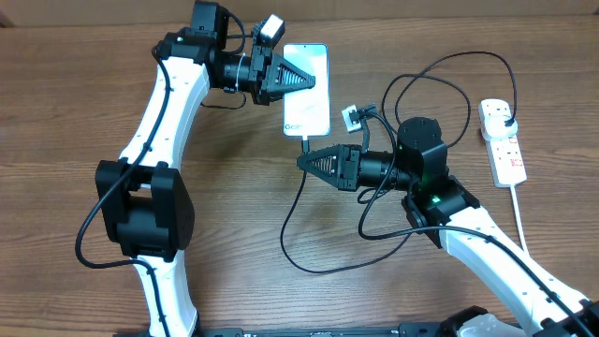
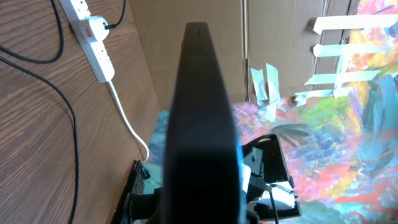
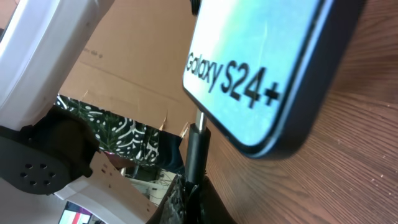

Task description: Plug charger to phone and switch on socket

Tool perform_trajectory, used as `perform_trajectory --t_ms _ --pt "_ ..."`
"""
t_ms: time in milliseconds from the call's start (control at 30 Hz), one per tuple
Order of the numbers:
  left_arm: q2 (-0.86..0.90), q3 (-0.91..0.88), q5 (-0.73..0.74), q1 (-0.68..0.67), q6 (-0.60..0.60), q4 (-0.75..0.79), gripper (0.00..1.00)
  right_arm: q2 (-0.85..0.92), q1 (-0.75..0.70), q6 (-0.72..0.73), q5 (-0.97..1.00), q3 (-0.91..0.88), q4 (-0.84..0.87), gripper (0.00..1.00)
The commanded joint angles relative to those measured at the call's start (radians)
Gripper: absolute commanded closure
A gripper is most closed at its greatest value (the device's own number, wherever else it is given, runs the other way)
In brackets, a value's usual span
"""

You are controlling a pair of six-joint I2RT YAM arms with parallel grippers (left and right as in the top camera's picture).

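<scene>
From above, the left fingers (image 1: 292,80) are clenched on the phone (image 1: 314,105), which they hold up above the bench (image 1: 75,112). The right fingers (image 1: 318,161) are clenched on the connector (image 1: 306,144) of the charger cable (image 1: 290,234). That connector points from their tip at the near short edge of the phone. The power strip (image 1: 505,154) lies well behind the right fingers, with a white plug (image 1: 506,119) seated in it. In the left wrist view the phone, seen edge-on, fills the middle. The power strip (image 2: 93,34) sits far ahead and to one side. In the right wrist view the connector (image 3: 196,146) stands out from the fingers (image 3: 186,202), its metal tip at the phone's (image 3: 261,56) edge; how deep it sits I cannot tell. The step looks like seating the connector, so push straight along the connector's own line without twisting. Let the left fingers keep their grip on the phone so it cannot slide away, and release only once the tip is fully in.
</scene>
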Motion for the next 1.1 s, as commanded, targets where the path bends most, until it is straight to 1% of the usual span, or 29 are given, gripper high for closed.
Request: perform_trajectory --t_ms 0,1067 --pt "-0.014 0.030 0.034 -0.005 -0.007 0.004 0.96 -0.001 -0.011 0.003 0.018 -0.005 -0.007 0.96" --pt "-0.014 0.030 0.039 -0.003 -0.007 0.004 0.96 -0.001 -0.018 0.022 0.033 -0.005 0.006 0.96"
